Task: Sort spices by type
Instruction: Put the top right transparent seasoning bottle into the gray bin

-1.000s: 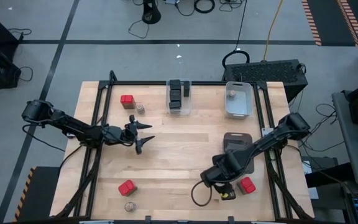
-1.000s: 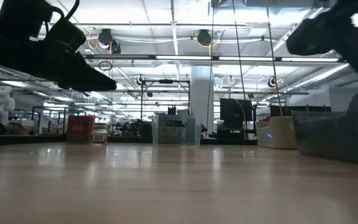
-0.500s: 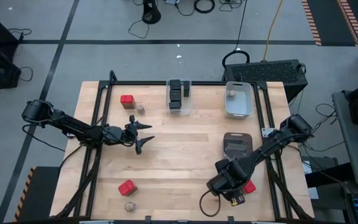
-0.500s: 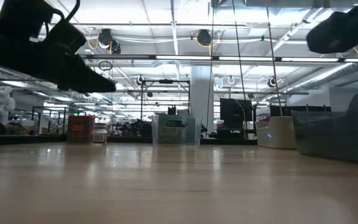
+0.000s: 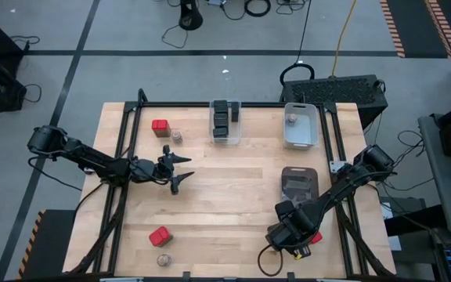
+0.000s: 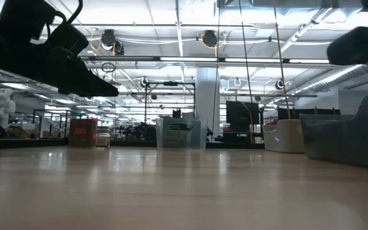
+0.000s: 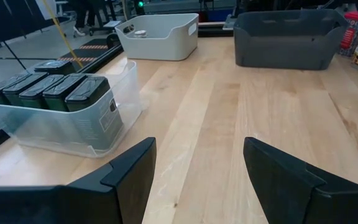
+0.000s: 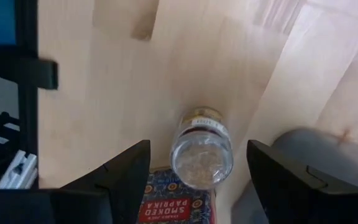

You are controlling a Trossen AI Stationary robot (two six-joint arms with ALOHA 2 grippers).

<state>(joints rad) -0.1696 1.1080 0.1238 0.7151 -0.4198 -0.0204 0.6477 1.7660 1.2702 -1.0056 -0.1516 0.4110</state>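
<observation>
Hovering above the near right corner of the wooden table [image 5: 233,188], the right gripper [image 8: 201,186] holds its two fingers spread wide, nothing between them, with a small clear spice jar [image 8: 201,148] standing upright in the gap below. In the right wrist view the jar's long axis is vertical, its round top toward the camera, so a straight descent would likely bring the pads against its round flanks. Touching the jar on the camera side is a red tin [image 8: 178,204] labelled smoked paprika, close enough that a finger could catch it on the way down.

The left gripper [image 5: 180,171] waits over the table's left middle, fingers also wide apart and empty, well away from that corner; the right arm is plainly the nearer one for this pick.

Other spices are scattered: a red tin [image 5: 160,125] and a round jar [image 5: 177,135] at the far left, another red tin [image 5: 160,236] and a tan-topped jar [image 5: 163,260] at the near left. Dark tins [image 7: 55,93] stand in a row in the clear bin [image 5: 225,135] at the far edge, a single jar [image 5: 294,119] sits in the white bin [image 5: 300,139], and the dark bin [image 5: 298,193] lies just beyond the right gripper.
</observation>
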